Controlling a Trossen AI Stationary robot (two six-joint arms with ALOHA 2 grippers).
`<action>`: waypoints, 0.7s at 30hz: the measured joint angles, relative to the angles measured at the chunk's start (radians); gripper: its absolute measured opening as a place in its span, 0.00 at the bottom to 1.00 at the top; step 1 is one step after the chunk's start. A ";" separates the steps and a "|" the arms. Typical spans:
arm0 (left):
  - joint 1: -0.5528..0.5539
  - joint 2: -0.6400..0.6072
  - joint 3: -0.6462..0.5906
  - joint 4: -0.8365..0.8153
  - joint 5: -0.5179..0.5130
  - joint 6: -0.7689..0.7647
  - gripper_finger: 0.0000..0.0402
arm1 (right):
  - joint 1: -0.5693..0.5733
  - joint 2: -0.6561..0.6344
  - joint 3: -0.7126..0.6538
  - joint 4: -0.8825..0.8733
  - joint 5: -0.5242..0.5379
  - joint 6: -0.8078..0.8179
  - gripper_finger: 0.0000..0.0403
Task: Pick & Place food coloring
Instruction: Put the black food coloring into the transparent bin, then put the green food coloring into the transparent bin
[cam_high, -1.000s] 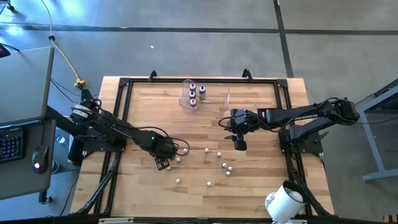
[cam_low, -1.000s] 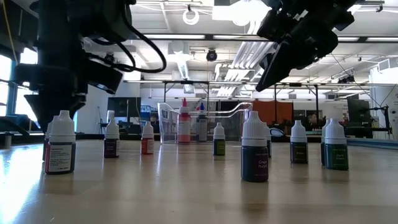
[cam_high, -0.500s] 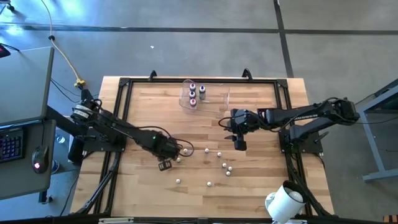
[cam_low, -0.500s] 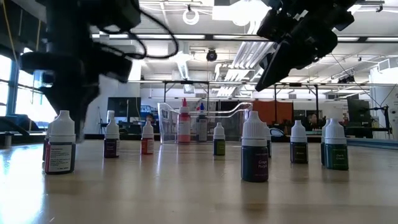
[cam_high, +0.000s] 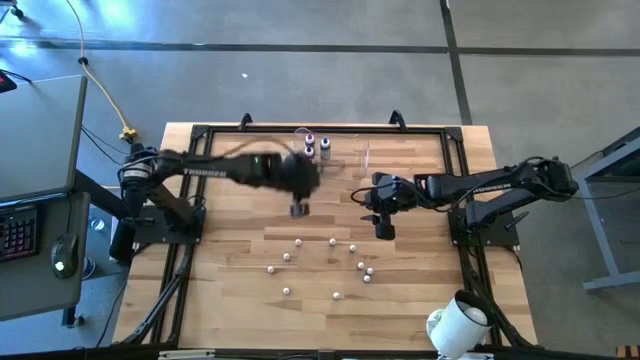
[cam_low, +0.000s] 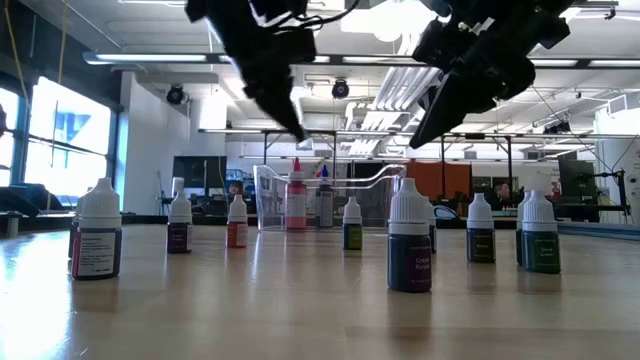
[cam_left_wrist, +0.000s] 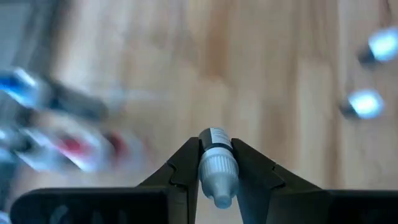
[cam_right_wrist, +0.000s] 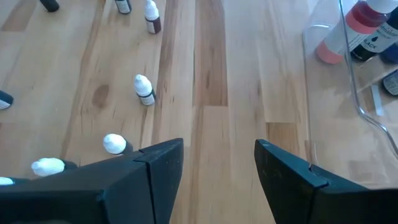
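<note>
Left arm reaches across the table (cam_high: 420, 300), blurred, left gripper (cam_left_wrist: 214, 171) just short of the tub (cam_high: 335, 155), fingers clamped on one bottle (cam_left_wrist: 216, 167), white cap showing between them. Right gripper (cam_right_wrist: 217, 163) hangs beside the tub, above the boards, fingers apart, holding nothing. Four bottles stand in the tub. Other bottles (cam_high: 330, 265) stand scattered on the wood, well apart from the tub. White cylinder (cam_high: 457, 323) at the table's corner farthest from the tub.

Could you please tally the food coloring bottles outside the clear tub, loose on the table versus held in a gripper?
Bottles loose on the table: 10
Bottle held in the left gripper: 1
Total: 11
</note>
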 joint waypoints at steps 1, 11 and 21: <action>0.034 0.000 0.003 0.047 0.030 0.038 0.18 | 0.000 0.000 0.000 -0.002 0.000 0.000 0.48; 0.233 0.154 0.004 0.383 0.154 0.156 0.25 | 0.000 0.000 0.001 0.004 0.000 0.000 0.48; 0.226 0.215 0.021 0.395 0.053 0.155 0.40 | 0.000 0.005 -0.039 0.198 -0.146 -0.153 0.48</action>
